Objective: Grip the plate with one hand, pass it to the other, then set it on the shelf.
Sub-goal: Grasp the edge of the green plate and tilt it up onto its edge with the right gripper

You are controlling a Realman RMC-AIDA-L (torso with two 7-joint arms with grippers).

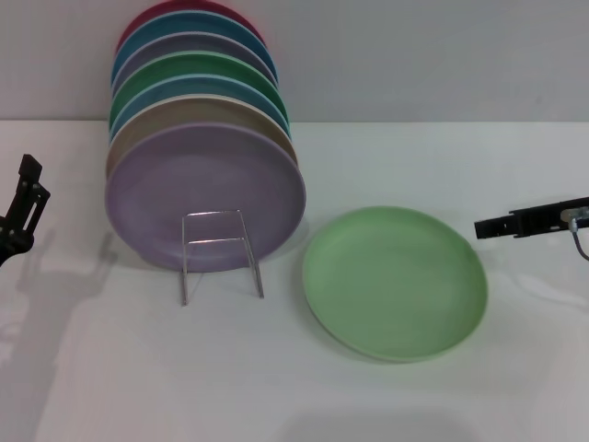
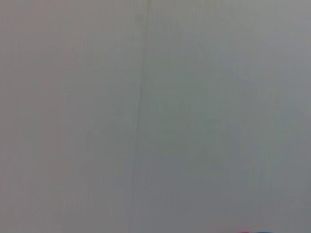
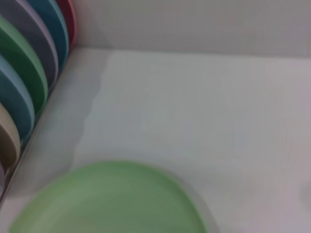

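Mint-green plate (image 1: 395, 282) flat on tabletop (image 1: 460, 166), 3 o'clock of shelf (image 1: 219, 253). Ungripped; all steps remain. Left tool (image 1: 23, 207), right tool (image 1: 515, 224): finger state cannot tell.

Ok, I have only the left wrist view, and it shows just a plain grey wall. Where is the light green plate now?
Observer: The round matte mint-green plate lies flat on the white table, to the right of the thin silver wire rack.
Operator: Is any gripper holding it?
Observer: No. The right gripper is off to the plate's right, not touching it. The left gripper is far away at the left edge.
Operator: Is the rack free?
Observer: No. A row of coloured plates stands on edge behind its front loop, with a round lilac plate foremost.
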